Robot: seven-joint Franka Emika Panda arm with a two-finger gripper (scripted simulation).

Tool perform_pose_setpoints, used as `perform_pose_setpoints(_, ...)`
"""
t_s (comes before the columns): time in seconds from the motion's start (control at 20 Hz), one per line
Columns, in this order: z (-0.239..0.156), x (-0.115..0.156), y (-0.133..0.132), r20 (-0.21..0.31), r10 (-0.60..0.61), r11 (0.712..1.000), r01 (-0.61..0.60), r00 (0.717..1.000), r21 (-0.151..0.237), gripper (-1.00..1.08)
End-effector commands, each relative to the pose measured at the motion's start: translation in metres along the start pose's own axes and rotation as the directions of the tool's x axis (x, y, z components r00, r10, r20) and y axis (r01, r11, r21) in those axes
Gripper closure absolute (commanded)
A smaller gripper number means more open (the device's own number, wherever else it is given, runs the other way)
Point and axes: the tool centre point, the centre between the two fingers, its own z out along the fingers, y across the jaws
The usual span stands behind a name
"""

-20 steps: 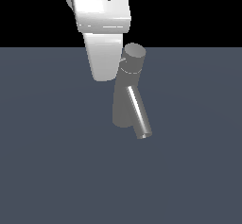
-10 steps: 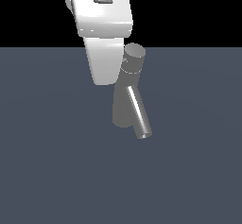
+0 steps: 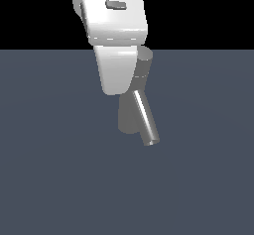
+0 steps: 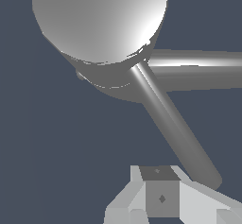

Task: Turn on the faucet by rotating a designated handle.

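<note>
The faucet (image 3: 130,116) is a grey leaning cylinder with a round cap (image 3: 146,59) and a shiny slanted spout (image 3: 145,120). The arm's white hand (image 3: 118,70) hangs just to the exterior view's left of the cap and covers part of it, hiding the handle there. In the wrist view the cap (image 4: 99,20) looms large. The thin handle rod (image 4: 175,128) runs out from under it, beside the thicker spout (image 4: 203,67). My gripper (image 4: 160,197) looks shut and empty, its fingertips together close to the handle's free end.
The faucet stands on a flat dark grey-blue floor (image 3: 59,179) with a black background behind it. No other objects show.
The arm's hand has shifted slightly to the exterior view's right and now overlaps more of the faucet's cap. The faucet itself has not visibly moved.
</note>
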Motion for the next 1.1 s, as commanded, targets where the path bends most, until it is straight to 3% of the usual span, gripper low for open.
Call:
perform_pose_setpoints(0.0,0.000,0.011,0.008,-0.011,0.019,1.000,-0.019,1.000,-0.006,1.08)
perform_pose_setpoints(1.05,0.000,0.031,0.034,-0.013,0.024,1.000,-0.024,1.000,-0.010,1.08)
